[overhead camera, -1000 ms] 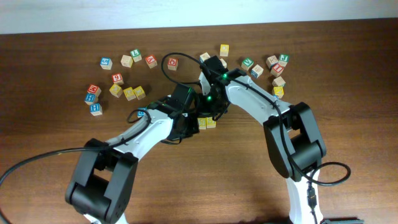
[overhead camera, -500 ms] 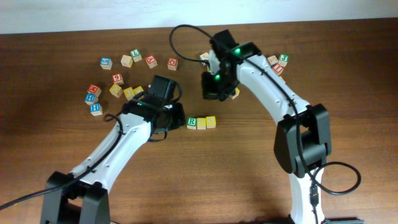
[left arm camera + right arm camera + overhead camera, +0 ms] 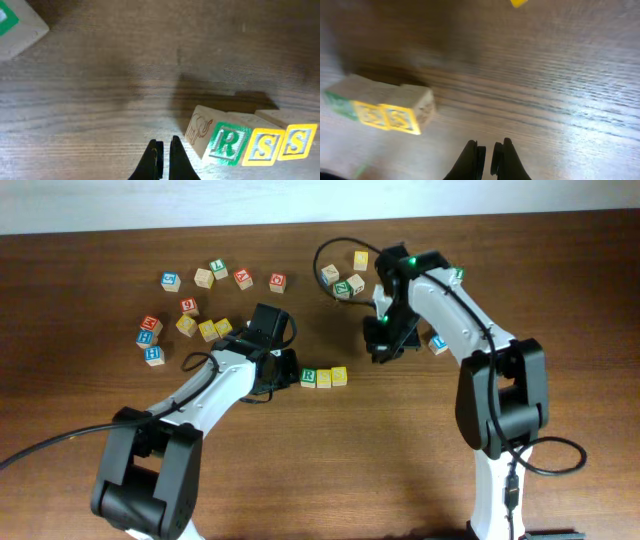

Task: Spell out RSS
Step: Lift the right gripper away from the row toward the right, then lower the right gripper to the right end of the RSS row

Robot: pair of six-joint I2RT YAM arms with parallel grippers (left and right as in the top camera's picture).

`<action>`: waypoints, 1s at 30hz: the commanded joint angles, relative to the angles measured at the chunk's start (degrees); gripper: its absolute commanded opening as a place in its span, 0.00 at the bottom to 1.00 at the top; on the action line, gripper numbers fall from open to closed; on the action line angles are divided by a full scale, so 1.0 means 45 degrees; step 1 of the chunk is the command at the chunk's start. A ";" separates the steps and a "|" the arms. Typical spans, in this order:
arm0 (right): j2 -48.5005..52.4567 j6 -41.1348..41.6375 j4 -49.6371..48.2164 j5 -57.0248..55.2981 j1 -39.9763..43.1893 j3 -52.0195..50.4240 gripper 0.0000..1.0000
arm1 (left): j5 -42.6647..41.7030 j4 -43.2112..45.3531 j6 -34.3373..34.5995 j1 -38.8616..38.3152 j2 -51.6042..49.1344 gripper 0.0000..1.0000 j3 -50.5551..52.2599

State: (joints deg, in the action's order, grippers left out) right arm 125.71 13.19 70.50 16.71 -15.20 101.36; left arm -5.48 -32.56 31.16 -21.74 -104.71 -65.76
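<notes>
RSS (image 3: 324, 378): 3 cubes touching, row running left-right overhead.

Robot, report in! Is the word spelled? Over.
Left claw shut, empty. Right claw shut, empty. RSS blocks in a row, both claws clear of them.

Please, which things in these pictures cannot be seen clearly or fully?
- Overhead: letters on the scattered cubes are too small to read.
- Overhead: the right arm covers part of a blue cube.
- Left wrist: a green-faced cube is cut by the corner.
- Right wrist: the row of three cubes is blurred, its letters unclear.
</notes>
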 commanded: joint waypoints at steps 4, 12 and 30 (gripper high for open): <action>0.0151 -0.0165 -0.1311 0.0908 -0.0253 -0.1292 0.04 | 0.0083 0.0194 -0.0185 0.0010 -0.0131 0.00 0.0000; 0.0151 0.0321 -0.1681 0.0525 -0.1117 -0.1404 0.04 | -0.0500 0.0559 -0.0185 0.0000 -0.0627 0.00 0.0000; 0.0151 0.0714 -0.2302 0.0364 -0.1671 -0.1409 0.04 | -0.1180 0.0568 -0.0185 0.0000 -0.0831 0.00 0.0000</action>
State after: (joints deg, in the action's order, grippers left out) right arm 125.75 15.75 60.38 18.90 -21.78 95.42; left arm -9.19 -30.13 31.07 -21.74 -107.81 -65.78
